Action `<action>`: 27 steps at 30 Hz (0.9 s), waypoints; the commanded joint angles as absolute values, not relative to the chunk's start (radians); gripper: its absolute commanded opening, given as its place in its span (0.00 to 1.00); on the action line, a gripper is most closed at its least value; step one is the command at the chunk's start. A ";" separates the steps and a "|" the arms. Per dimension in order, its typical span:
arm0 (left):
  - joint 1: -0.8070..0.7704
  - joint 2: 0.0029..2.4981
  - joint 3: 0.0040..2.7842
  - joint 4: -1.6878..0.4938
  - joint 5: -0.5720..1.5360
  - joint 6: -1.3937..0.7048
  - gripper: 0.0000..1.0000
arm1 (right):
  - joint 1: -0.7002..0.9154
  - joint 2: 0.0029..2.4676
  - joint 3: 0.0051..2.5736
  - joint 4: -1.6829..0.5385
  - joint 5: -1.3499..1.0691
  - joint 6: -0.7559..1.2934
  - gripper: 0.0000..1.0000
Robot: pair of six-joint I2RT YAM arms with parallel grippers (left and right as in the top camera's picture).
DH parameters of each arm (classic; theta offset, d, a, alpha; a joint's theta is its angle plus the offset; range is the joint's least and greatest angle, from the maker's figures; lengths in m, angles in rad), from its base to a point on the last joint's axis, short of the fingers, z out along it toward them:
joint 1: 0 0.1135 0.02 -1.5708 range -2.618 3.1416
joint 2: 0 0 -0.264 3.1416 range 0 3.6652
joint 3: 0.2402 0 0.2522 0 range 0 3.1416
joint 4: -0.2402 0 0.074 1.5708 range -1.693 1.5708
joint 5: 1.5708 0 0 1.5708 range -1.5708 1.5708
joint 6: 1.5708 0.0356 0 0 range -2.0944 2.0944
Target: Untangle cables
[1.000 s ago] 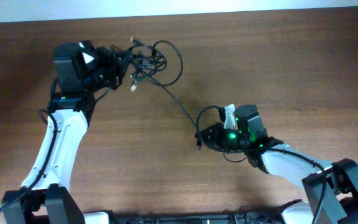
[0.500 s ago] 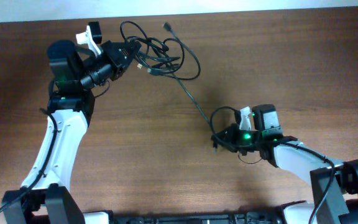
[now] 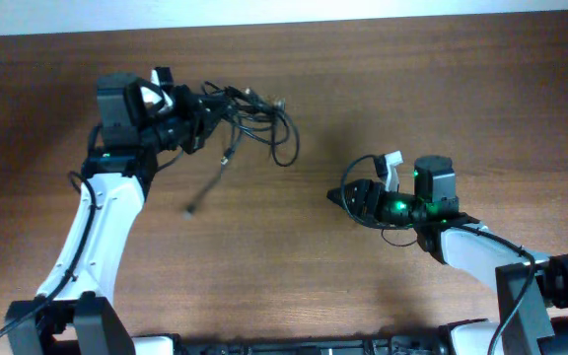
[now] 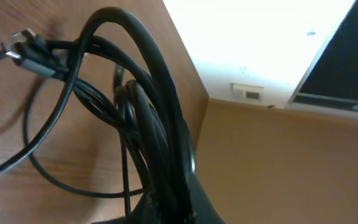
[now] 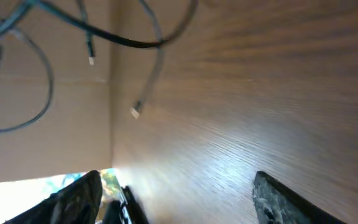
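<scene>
From overhead, the left gripper [image 3: 197, 126] is pinching the cables [image 3: 259, 123] as one knotted clump on the far-left part of the table [image 3: 461, 89]. One loose end [image 3: 208, 185] trails off toward the near side. The right gripper [image 3: 348, 194] sits well apart, jaws spread, holding nothing.

Left wrist: the cables [image 4: 148, 118] all funnel into the clamp together, with a plug [image 4: 20, 53] poking out top left.

Right wrist: both fingers [image 5: 73, 199] are wide apart over bare wood, and the cables [image 5: 123, 40] are well ahead.

My worry is that the left is squeezing every strand at once. A tug from the right probably cinches the knot tighter or yanks the whole clump free. Grabbing a loop instead of the loose end would do the same.
</scene>
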State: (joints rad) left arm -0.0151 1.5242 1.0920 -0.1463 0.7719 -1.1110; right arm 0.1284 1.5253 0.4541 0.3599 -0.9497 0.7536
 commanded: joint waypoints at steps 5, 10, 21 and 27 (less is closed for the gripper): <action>-0.144 1.503 1.108 -0.219 0.824 -0.508 0.00 | 0.124 1.532 0.455 0.512 -1.038 0.839 0.80; -0.197 1.503 1.108 -0.389 0.823 -0.154 0.00 | 0.124 1.532 0.455 0.651 -1.069 0.981 0.86; -0.178 1.503 1.108 -0.485 1.047 0.114 0.00 | 0.124 1.533 0.455 0.649 -0.974 1.023 0.92; -0.178 1.503 1.108 -0.510 1.238 0.190 0.00 | 0.129 1.533 0.455 0.648 -0.919 1.086 0.96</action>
State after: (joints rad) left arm -0.1810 1.5238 1.0935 -0.5171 1.0462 0.1009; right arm 0.1284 1.5261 0.4541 0.6456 -0.9565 1.0588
